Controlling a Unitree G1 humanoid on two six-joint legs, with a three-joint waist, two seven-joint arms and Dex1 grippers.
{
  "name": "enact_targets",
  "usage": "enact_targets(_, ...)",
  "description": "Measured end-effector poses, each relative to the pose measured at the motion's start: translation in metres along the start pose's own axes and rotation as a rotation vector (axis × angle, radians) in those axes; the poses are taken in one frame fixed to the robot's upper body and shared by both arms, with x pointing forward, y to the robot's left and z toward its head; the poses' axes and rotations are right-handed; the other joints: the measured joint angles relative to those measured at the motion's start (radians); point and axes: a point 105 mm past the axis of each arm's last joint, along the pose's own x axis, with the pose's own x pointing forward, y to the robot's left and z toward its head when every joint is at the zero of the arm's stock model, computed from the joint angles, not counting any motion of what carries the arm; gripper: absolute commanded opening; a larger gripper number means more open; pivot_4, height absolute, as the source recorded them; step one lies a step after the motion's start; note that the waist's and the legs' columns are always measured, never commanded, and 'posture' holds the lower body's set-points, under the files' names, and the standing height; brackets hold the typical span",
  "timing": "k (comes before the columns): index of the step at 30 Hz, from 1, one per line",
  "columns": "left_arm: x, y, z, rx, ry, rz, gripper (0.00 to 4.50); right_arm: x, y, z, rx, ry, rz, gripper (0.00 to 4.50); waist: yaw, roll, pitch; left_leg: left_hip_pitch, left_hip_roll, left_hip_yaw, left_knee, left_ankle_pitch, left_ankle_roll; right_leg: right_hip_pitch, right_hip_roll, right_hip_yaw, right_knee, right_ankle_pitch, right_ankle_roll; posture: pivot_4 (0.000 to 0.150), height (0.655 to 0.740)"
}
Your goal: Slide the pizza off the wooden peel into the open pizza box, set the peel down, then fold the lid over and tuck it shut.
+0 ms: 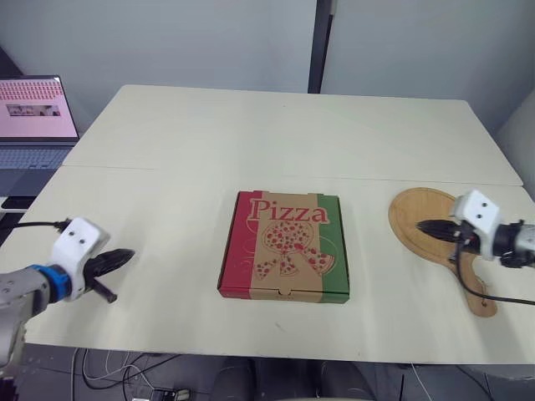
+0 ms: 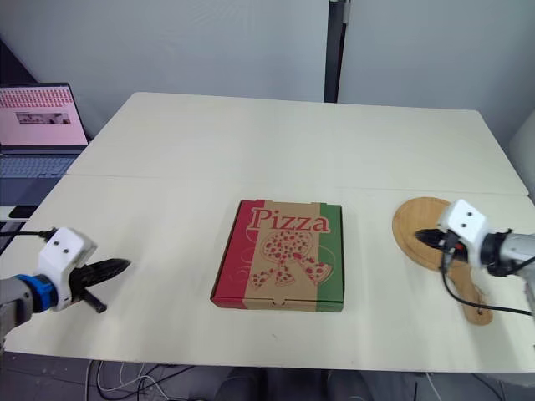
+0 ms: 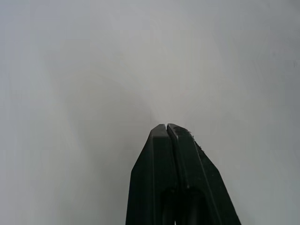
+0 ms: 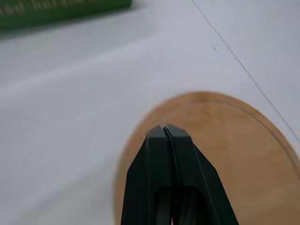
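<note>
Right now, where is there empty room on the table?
The far half of the table behind the pizza box is bare. So are the stretch between box and left gripper and the narrower gap beside the wooden peel. It's crowded at the right, where the right gripper is over the peel.

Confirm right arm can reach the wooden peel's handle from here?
Probably yes. The right gripper is over the blade of the wooden peel, with the handle close by and nothing between them. Its fingers are shut, so they would need to open first.
</note>
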Motion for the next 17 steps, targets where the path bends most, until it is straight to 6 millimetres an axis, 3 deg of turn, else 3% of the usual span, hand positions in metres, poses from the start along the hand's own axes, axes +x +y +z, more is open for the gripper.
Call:
enact_targets(7, -0.003, 0.001, 0.002, -0.001, -0.01, -0.012, 0.0, -0.016, -0.032, -0.014, -0.037, 0.059, -0.062, 0.04, -0.001, 0.0, 0.0, 0.001, 0.0, 0.001, 0.0, 0.0, 0.0, 0.0, 0.0, 0.0, 0.0, 0.0, 0.0, 0.15, 0.74)
enact_targets(17, 0.003, 0.003, 0.016, 0.031, -0.036, -0.019, 0.0, -0.014, -0.031, -0.03, -0.038, 0.118, -0.032, 0.04, -0.001, 0.0, 0.0, 0.001, 0.0, 0.001, -0.001, 0.0, 0.0, 0.0, -0.001, 0.001, 0.001, 0.0, 0.0, 0.15, 0.74)
